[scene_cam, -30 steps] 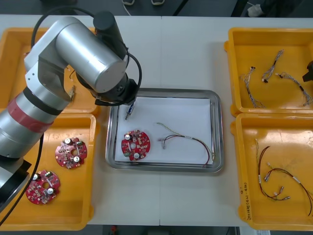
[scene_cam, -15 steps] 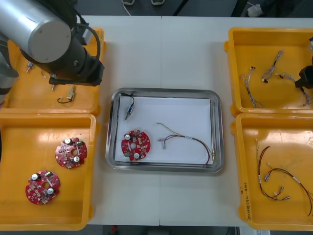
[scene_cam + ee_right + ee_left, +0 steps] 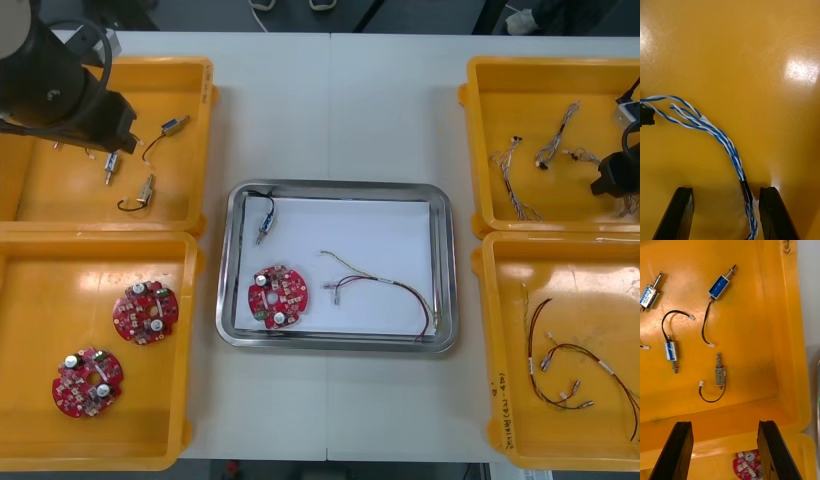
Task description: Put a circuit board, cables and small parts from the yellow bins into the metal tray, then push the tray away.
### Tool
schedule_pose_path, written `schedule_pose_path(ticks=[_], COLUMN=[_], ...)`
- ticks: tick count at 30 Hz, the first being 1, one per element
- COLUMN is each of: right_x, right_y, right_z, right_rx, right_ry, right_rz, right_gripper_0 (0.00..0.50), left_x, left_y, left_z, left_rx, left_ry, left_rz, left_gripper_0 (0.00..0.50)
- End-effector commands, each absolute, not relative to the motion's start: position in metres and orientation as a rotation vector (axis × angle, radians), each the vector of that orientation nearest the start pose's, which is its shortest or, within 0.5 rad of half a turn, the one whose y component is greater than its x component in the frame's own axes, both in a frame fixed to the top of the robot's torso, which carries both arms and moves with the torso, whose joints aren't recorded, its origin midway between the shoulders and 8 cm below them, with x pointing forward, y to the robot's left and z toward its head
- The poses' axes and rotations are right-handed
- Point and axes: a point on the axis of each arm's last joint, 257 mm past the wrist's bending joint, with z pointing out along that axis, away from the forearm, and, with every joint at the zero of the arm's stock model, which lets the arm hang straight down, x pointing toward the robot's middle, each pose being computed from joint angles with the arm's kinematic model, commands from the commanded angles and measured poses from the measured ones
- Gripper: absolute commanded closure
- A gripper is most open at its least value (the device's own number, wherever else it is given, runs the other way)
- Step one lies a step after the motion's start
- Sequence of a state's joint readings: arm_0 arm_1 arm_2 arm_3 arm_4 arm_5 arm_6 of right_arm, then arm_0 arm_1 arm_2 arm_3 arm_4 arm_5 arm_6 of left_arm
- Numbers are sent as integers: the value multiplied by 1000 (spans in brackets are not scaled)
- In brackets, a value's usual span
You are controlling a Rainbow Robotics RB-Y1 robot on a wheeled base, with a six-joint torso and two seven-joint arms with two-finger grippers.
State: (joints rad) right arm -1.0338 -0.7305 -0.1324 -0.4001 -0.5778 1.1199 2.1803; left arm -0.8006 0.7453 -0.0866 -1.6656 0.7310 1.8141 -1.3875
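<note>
Shiny rectangular metal tray [image 3: 445, 280], white inside, is being occupied by a round red circuit board [image 3: 277, 296], a thin red and yellow cable [image 3: 390, 288] and a small metal part [image 3: 265, 226] on a black lead.

Right gripper [image 3: 727, 197] is being held low in the far right yellow bin [image 3: 478, 140]. Its fingers are spread astride a twisted blue and white cable [image 3: 715, 133], which is not yet pinched.

Left gripper [image 3: 724, 427] is being held spread above the far left yellow bin [image 3: 205, 150].

Apparently outstanding: that cable, then the tray push.

Between the left claw [image 3: 724, 425] and the right claw [image 3: 726, 191], a light table [image 3: 400, 110], pale and matte. Thin seam [image 3: 330, 120] running from near edge to far edge, well apart from both claws. Beyond the far edge, past both claws, dark floor [image 3: 430, 15]. Another dark sliver along the near edge. Soft, even light on the tabletop.
</note>
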Motion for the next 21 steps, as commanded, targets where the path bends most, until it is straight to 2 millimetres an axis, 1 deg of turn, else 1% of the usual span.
schedule_pose_path(ticks=[1, 3, 7, 15, 20, 21], right_x=[594, 593, 591, 585, 583, 581], right_y=[-479, -481, -484, -490, -487, -487], right_z=[-226, -228, -233, -244, -248, -251], right_rx=[-267, -266, -269, -247, -229, -227], right_ry=[2605, 2607, 2608, 2616, 2616, 2618], right_rz=[-135, -139, -148, -143, -113, -106], right_gripper_0=[0, 0, 0, 0, 0, 0], left_x=[536, 542, 550, 578, 593, 596], left_y=[329, 339, 353, 381, 394, 399], left_z=[-66, -65, -63, -66, -67, -69], left_rx=[221, 221, 225, 258, 285, 292], left_ry=[2580, 2593, 2599, 2572, 2545, 2538], left_rz=[88, 92, 99, 134, 152, 161], left_gripper_0=[0, 0, 0, 0, 0, 0])
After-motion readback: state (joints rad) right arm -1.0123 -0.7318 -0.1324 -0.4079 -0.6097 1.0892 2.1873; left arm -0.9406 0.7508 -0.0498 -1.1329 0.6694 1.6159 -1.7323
